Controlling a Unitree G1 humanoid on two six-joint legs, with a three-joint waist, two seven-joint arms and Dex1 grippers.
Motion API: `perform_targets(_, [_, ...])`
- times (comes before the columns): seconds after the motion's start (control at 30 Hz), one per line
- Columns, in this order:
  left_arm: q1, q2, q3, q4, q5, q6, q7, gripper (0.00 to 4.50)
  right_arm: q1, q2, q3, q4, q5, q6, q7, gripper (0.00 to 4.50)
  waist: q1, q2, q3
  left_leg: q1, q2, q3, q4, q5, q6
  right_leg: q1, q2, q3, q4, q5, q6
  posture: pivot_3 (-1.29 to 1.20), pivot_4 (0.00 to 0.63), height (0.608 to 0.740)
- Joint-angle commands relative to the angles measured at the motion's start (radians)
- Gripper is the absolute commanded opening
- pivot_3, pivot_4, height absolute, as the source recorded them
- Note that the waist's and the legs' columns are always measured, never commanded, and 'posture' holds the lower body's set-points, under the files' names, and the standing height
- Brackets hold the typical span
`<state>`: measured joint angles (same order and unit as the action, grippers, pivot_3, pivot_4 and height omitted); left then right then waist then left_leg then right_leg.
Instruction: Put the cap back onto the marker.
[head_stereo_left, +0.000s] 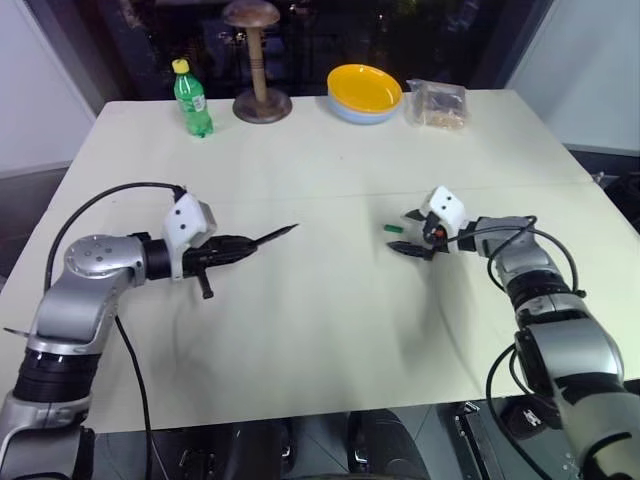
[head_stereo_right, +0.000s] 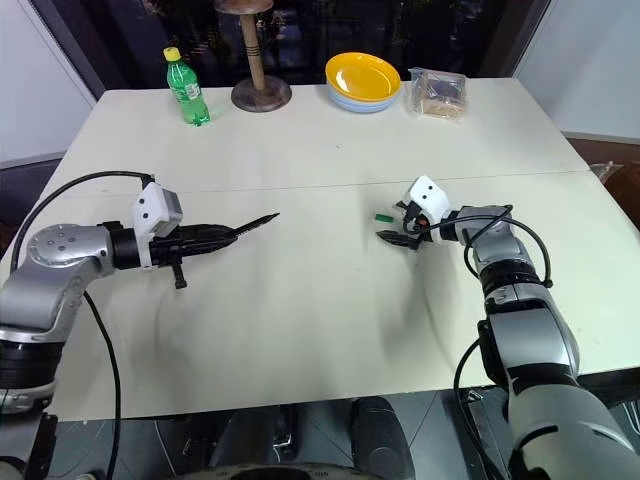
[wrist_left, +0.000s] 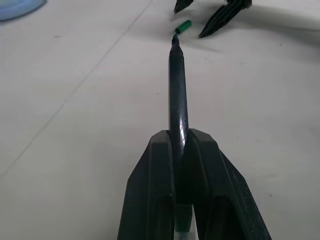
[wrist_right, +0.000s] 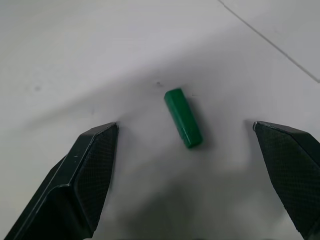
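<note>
My left gripper (head_stereo_left: 248, 247) is shut on the marker (head_stereo_left: 275, 236), a thin dark stick held above the table on the left. The marker's bare tip points right, toward the cap (head_stereo_left: 394, 229). In the left wrist view the marker (wrist_left: 177, 90) runs out from between the closed fingers (wrist_left: 155, 165). The cap (wrist_right: 183, 118), a small green cylinder, lies flat on the table at centre right. My right gripper (head_stereo_left: 408, 233) is open just to the right of it. Its two black fingers (wrist_right: 92, 160) stand one on each side of the cap without touching it.
The cream table (head_stereo_left: 320, 340) has at its far edge a green bottle (head_stereo_left: 192, 98) with a yellow lid, a wooden stand (head_stereo_left: 260, 60), a yellow bowl (head_stereo_left: 365, 90) on a pale plate, and a clear bag (head_stereo_left: 437, 104).
</note>
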<state>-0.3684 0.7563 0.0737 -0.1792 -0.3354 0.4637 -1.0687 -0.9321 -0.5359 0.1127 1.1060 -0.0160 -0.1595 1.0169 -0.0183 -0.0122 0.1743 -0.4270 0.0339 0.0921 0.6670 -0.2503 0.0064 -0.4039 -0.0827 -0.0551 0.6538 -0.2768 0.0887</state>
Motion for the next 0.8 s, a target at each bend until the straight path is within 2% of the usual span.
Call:
perform_targets(0.03, [-0.005, 0.022, 0.030, -0.039, -0.024, 0.006, 0.014, 0.02, -0.035, 0.011, -0.010, 0.024, -0.013, -0.027, -0.010, 4.50, -0.001, 0.000, 0.000, 0.000, 0.000, 0.000, 0.000, 0.000, 0.000, 0.000, 0.000, 0.000, 0.000, 0.000, 0.000, 0.00, 0.150, 0.740])
perform_targets(0.33, [0.004, 0.042, 0.028, -0.051, -0.035, 0.003, 0.031, 0.02, -0.043, 0.025, -0.008, 0.081, -0.042, -0.046, -0.036, 4.50, -0.002, 0.000, 0.000, 0.001, 0.000, 0.000, 0.000, 0.000, 0.000, 0.000, 0.000, 0.000, 0.000, 0.000, 0.000, 0.00, 0.150, 0.740])
perform_targets(0.43, [0.009, 0.048, 0.033, -0.055, -0.039, 0.001, 0.039, 0.00, -0.046, 0.025, -0.005, 0.092, -0.050, -0.053, -0.042, 3.64, -0.002, 0.000, 0.000, 0.001, 0.000, 0.000, 0.000, 0.000, -0.001, 0.001, 0.000, 0.000, 0.000, 0.000, 0.000, 0.00, 0.150, 0.740])
perform_targets(0.67, [0.026, 0.063, 0.049, -0.075, -0.048, -0.001, 0.051, 0.00, -0.054, 0.035, -0.004, 0.117, -0.071, -0.061, -0.057, 0.20, 0.000, 0.000, 0.000, 0.001, 0.000, 0.000, 0.000, 0.001, -0.001, 0.001, -0.001, 0.000, 0.001, 0.000, 0.000, 0.00, 0.150, 0.740])
perform_targets(0.8, [0.036, 0.069, 0.058, -0.087, -0.054, 0.000, 0.057, 0.00, -0.058, 0.039, -0.004, 0.121, -0.079, -0.062, -0.055, 0.08, 0.000, 0.000, 0.000, 0.001, 0.000, 0.000, 0.000, 0.001, -0.001, 0.001, -0.001, 0.000, 0.001, 0.000, 0.000, 0.00, 0.150, 0.740])
